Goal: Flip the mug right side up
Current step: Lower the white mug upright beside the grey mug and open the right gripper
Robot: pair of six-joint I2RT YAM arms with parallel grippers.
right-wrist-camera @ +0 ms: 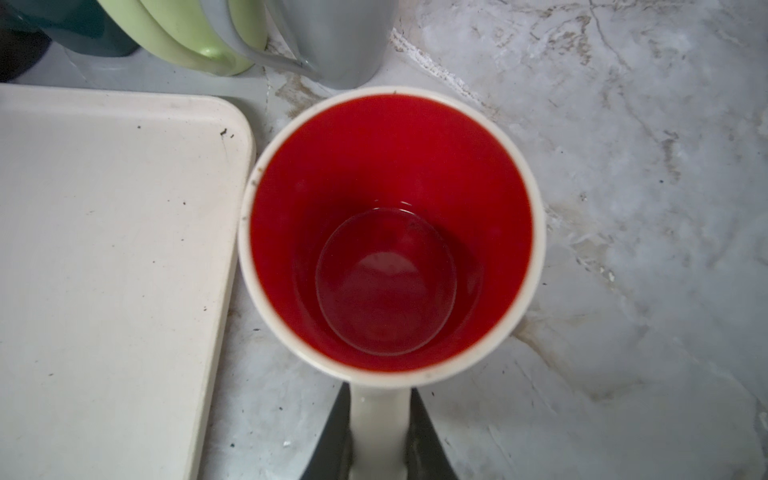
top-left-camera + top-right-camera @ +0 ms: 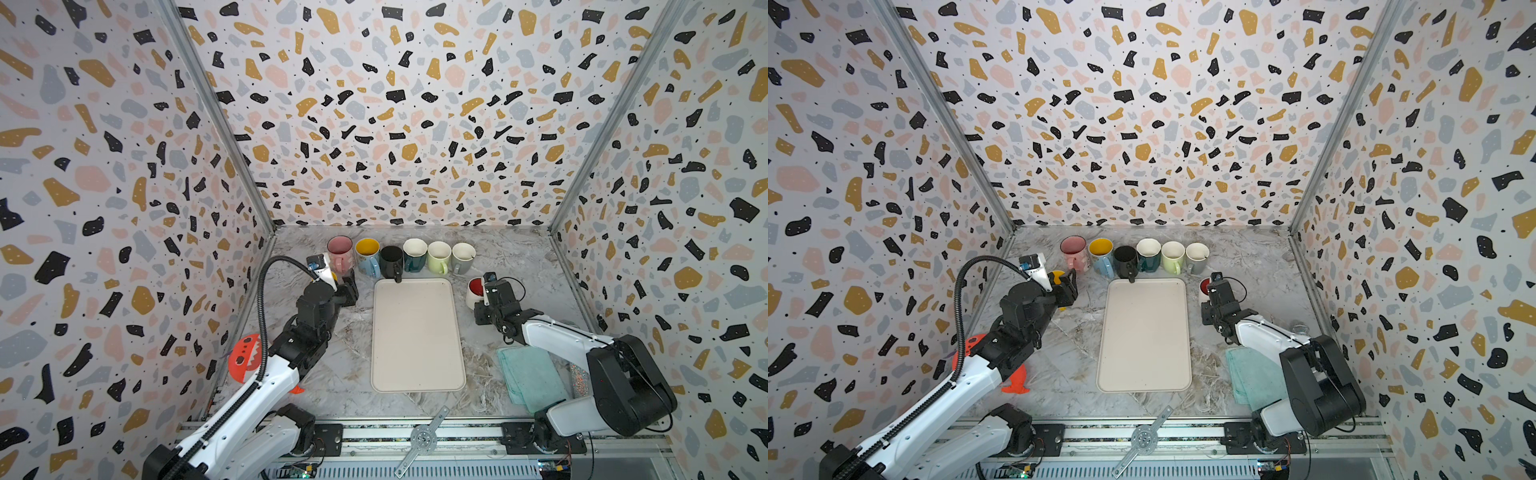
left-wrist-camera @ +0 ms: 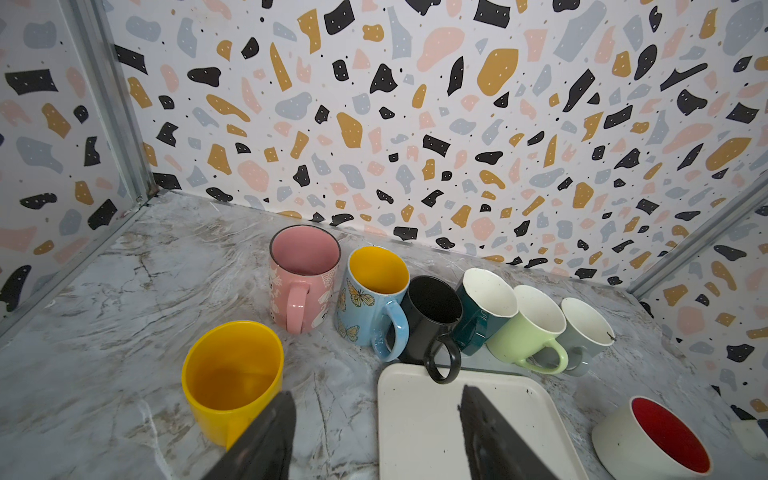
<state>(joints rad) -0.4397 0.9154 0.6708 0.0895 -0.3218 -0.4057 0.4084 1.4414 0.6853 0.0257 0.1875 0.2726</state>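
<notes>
Overhead, in both top views, the white ceramic mug with a red inside (image 2: 473,291) stands mouth up on the grey marbled tabletop (image 2: 519,266), just right of the far corner of the cream rectangular plastic tray (image 2: 415,336). The right gripper (image 2: 487,293) sits against the mug's near side. A row of six upright mugs (image 2: 414,252) lines the back wall. In a top view the left gripper (image 2: 1071,283) hovers left of the tray beside a plain yellow mug (image 2: 1057,275), also mouth up. A folded mint-green cloth (image 2: 530,374) lies partly under the right arm.

From the left wrist, the left gripper's black fingers (image 3: 270,432) stand wide apart with nothing between them. The yellow mug sits just outside one finger; whether they touch is unclear.

From the right wrist, the right gripper is clamped narrowly on the white mug's handle (image 1: 378,419), one finger on each side. The mug is upright, just beside the tray's rounded corner, with a grey mug (image 1: 340,41) close behind it.
</notes>
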